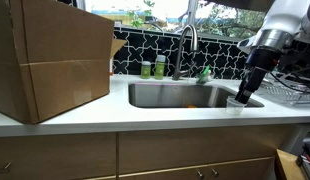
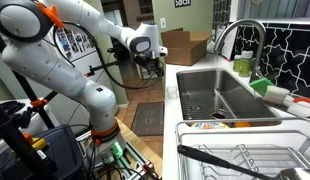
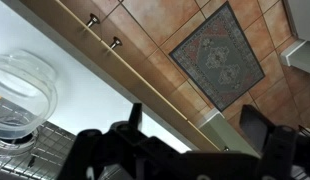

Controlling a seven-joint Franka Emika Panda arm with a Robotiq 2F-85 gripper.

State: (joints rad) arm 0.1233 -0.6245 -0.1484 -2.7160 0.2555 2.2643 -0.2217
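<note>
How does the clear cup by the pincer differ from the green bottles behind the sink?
The clear cup is see-through; the green bottles are coloured. The cup sits at the front edge of the sink, lower than the pincer and off to its side; the bottles stand at the back beside the faucet. Both stand upright on the counter.

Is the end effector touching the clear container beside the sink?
Apart. The wrist view shows the clear container well aside from the open end effector, with white countertop showing between them.
</note>
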